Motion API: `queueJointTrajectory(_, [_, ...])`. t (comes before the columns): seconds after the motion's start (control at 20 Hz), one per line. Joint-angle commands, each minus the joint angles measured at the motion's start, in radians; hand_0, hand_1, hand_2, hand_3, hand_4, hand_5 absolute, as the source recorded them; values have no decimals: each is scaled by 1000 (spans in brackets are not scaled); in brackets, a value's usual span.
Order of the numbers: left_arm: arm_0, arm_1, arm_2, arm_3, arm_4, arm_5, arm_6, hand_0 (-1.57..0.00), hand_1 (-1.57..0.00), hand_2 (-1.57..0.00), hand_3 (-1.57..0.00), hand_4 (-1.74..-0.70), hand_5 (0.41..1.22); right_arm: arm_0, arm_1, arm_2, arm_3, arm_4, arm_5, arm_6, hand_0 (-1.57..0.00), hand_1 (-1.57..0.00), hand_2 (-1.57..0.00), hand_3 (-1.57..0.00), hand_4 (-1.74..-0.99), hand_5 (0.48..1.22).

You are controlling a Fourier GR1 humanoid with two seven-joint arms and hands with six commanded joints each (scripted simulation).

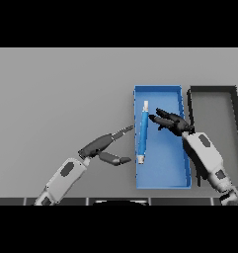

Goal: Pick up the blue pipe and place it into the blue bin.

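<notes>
The blue pipe [142,132], with pale ends, lies lengthwise inside the blue bin [170,170], close to its left wall. My right hand [171,121] hovers over the bin just right of the pipe, fingers spread and pointing left toward it, holding nothing. To the left of the bin, above the grey table, my left hand [101,146] is open, its fingers stretched toward the bin's left wall and its thumb apart below.
A black bin [235,106] with a grey floor stands right of the blue bin, against the view's right edge. The grey table [56,94] stretches wide to the left and behind.
</notes>
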Motion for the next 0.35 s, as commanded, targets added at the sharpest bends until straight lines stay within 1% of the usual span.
queueJointTrajectory(0.0, [8, 6, -2, -9, 0, -1, -2, 1, 1, 1, 1, -920, 465, 4, -6, 2, -2, -3, -4, -4, -14, -12, -12, -9, -1127, 680])
queueJointTrajectory(0.1, [7, 4, 2, -19, 11, -1, 15, 1, 1, 1, 1, -920, 464, 3, -6, 16, -2, 0, -9, -29, -9, -8, -7, -6, -1129, 672])
queueJointTrajectory(0.25, [-4, 3, 11, -23, 23, -1, 27, 1, 1, 1, 1, -920, 469, -12, -9, 20, 23, -20, 16, -27, -9, -8, -7, -6, -1129, 678])
queueJointTrajectory(0.3, [-4, 8, 13, -26, 24, -3, 25, 1, 1, 1, 1, -920, 468, -6, -11, 24, 6, -25, 5, -34, -9, -8, -7, -6, -1129, 677])
